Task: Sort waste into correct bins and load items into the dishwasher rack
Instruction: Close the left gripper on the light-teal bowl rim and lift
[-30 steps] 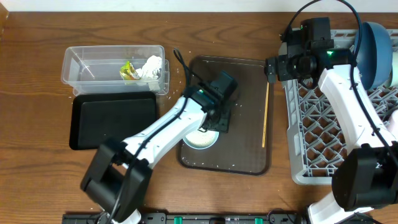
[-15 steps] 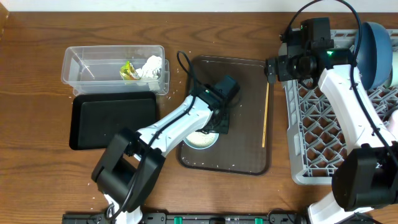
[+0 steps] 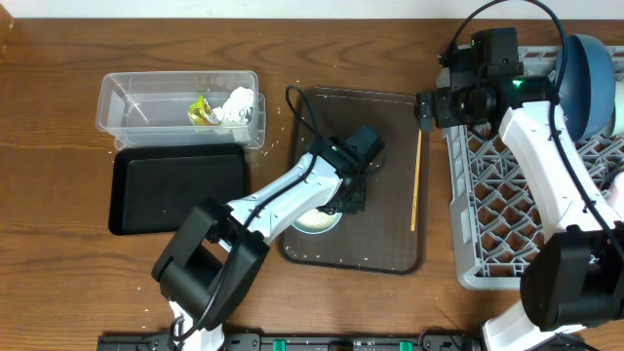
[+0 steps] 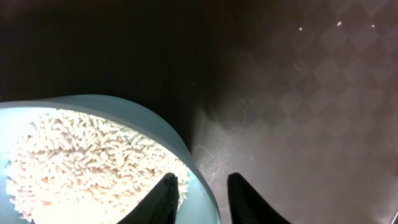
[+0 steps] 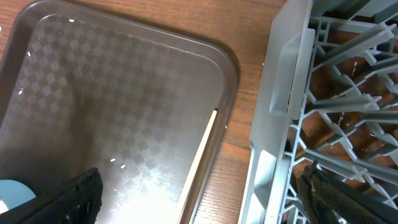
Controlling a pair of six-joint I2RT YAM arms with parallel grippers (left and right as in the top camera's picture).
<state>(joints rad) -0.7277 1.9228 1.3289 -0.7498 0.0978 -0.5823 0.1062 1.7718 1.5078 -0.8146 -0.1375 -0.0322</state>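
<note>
A pale mint bowl (image 3: pixel 314 220) holding white rice (image 4: pixel 81 162) sits on the brown serving tray (image 3: pixel 380 127). My left gripper (image 3: pixel 343 200) straddles the bowl's rim (image 4: pixel 143 118), one finger inside by the rice and one outside. The left gripper (image 4: pixel 202 186) is open, with a gap at the rim. My right gripper (image 3: pixel 429 107) hovers wide open and empty (image 5: pixel 202 199) over the tray's right edge. The wooden chopstick (image 3: pixel 416 180) lies along that edge (image 5: pixel 199 158). The grey dishwasher rack (image 3: pixel 517 214) holds the dark-blue bowl-plate (image 3: pixel 590 68).
The clear tub (image 3: pixel 180 107) at the back left holds a white napkin (image 3: pixel 237 102) and a yellow-green wrapper (image 3: pixel 203 112). The black tray (image 3: pixel 175 185) lies just in front of it. Loose rice grains are scattered by the tub (image 3: pixel 273 112). The rack wall (image 5: pixel 280 93) stands close to the brown tray.
My left gripper has shifted a little to the right along the bowl's edge, and its arm swung with it. The right arm has not moved.
</note>
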